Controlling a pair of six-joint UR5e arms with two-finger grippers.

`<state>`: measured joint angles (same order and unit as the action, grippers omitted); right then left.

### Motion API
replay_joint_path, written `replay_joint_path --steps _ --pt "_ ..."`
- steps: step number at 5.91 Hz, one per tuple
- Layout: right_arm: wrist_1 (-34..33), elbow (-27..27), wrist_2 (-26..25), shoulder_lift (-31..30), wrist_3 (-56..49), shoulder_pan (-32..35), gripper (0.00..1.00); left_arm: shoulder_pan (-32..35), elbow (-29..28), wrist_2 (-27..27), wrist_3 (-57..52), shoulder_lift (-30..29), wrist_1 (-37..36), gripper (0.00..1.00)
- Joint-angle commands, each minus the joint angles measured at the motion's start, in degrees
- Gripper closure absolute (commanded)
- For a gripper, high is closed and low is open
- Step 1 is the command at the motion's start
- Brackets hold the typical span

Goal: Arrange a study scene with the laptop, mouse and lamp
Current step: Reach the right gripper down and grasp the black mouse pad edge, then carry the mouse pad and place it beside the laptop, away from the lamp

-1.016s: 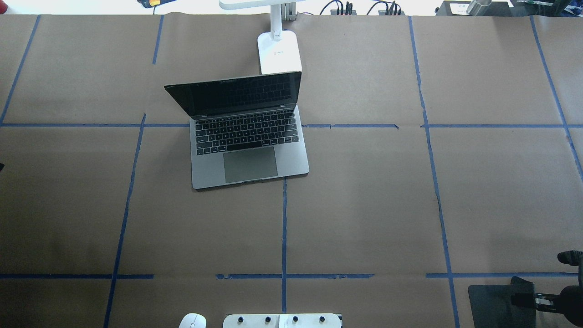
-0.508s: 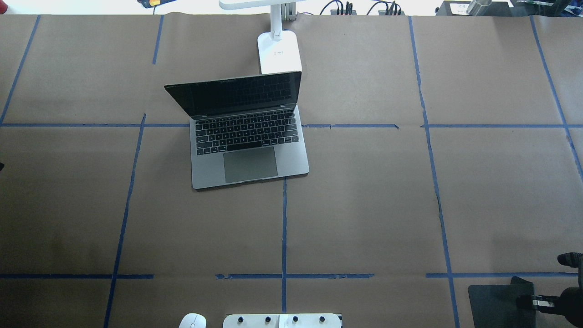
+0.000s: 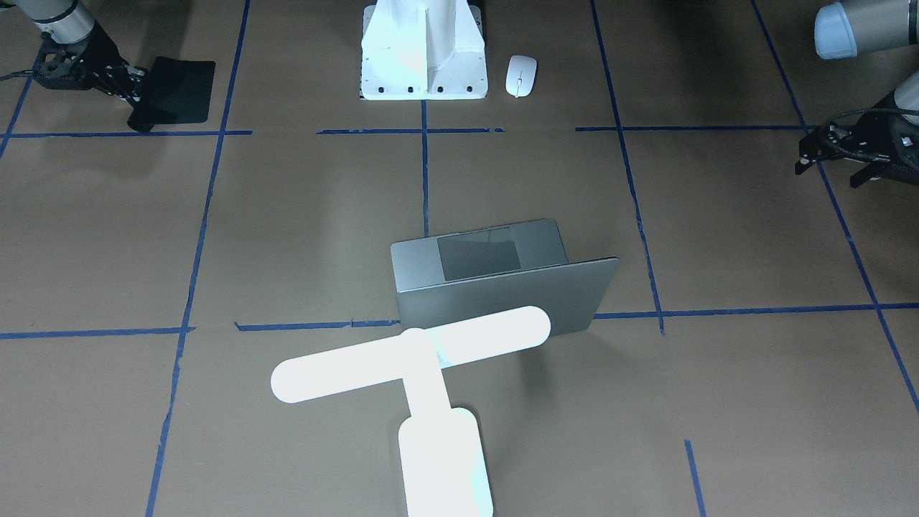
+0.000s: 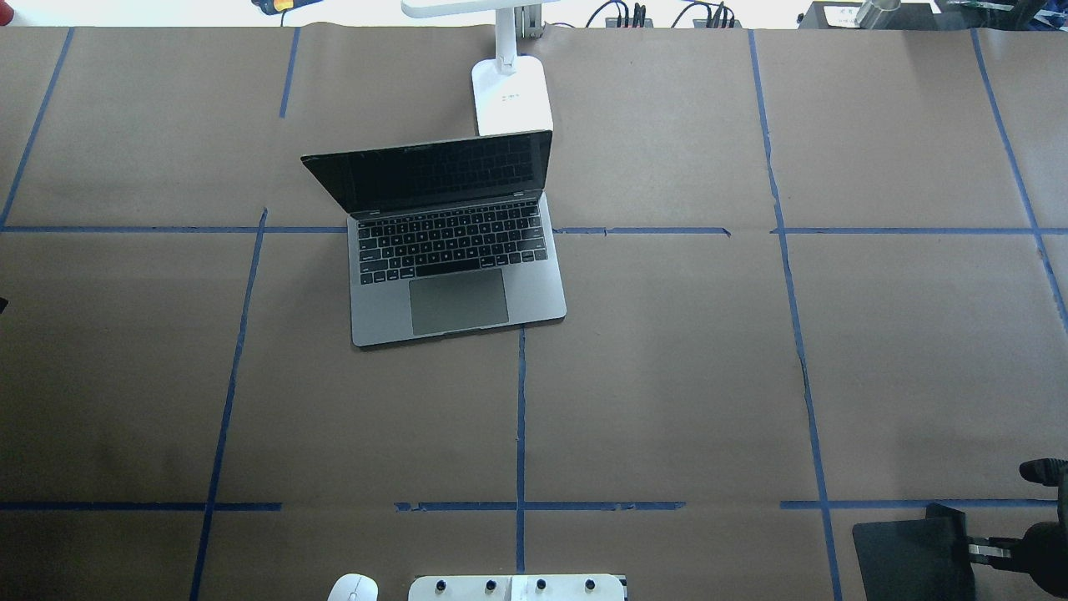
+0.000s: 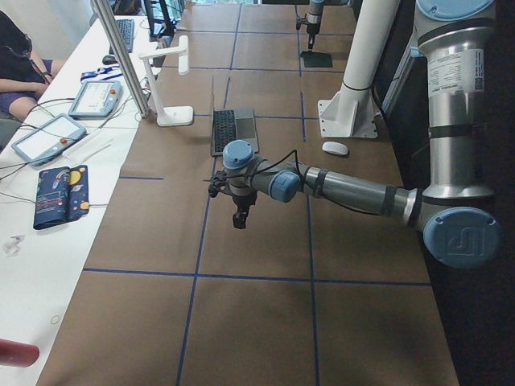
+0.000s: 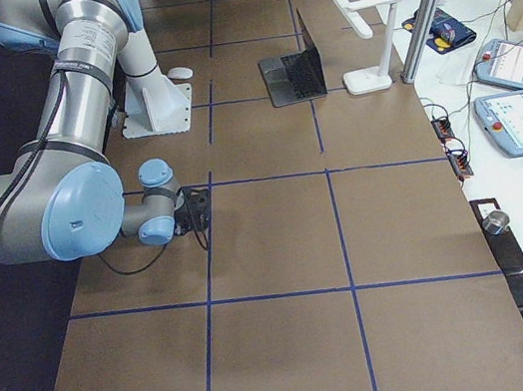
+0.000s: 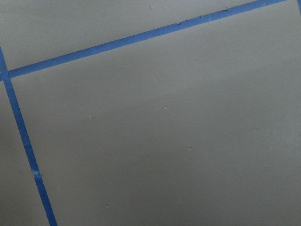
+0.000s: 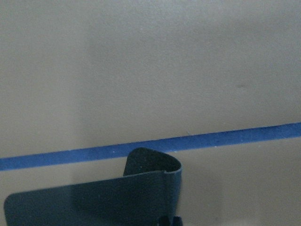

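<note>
The right gripper (image 3: 135, 95) pinches the black mat (image 3: 183, 86) by its curled edge — fingertips barely visible. The left gripper (image 3: 829, 172) hangs spread, empty; overhead, the lamp (image 4: 511, 98) is cut off.

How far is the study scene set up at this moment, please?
Done, it seems: the laptop stands open in the middle with the lamp just behind its screen. In hand: the right gripper pinches an edge of the black mat, whose corner curls up. To do: the mouse lies beside the white arm mount, far from the laptop; the left gripper hovers over bare table, holding nothing.
</note>
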<state>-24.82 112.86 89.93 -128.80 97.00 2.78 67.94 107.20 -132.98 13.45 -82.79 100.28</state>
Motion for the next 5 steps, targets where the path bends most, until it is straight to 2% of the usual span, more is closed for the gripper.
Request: replay_joint_path --steps 1,3,5 --pt "0.0 2.1 0.3 2.3 -0.5 6.2 1.0 0.0 0.0 0.0 0.1 0.0 0.0 0.0" --pt "-0.4 1.5 4.9 9.0 -0.8 18.1 1.0 0.0 0.5 0.0 0.1 -0.1 0.0 0.0" --pt "-1.0 -0.2 6.3 14.3 -4.1 23.5 1.0 0.0 1.0 0.0 1.6 -0.2 0.0 0.0"
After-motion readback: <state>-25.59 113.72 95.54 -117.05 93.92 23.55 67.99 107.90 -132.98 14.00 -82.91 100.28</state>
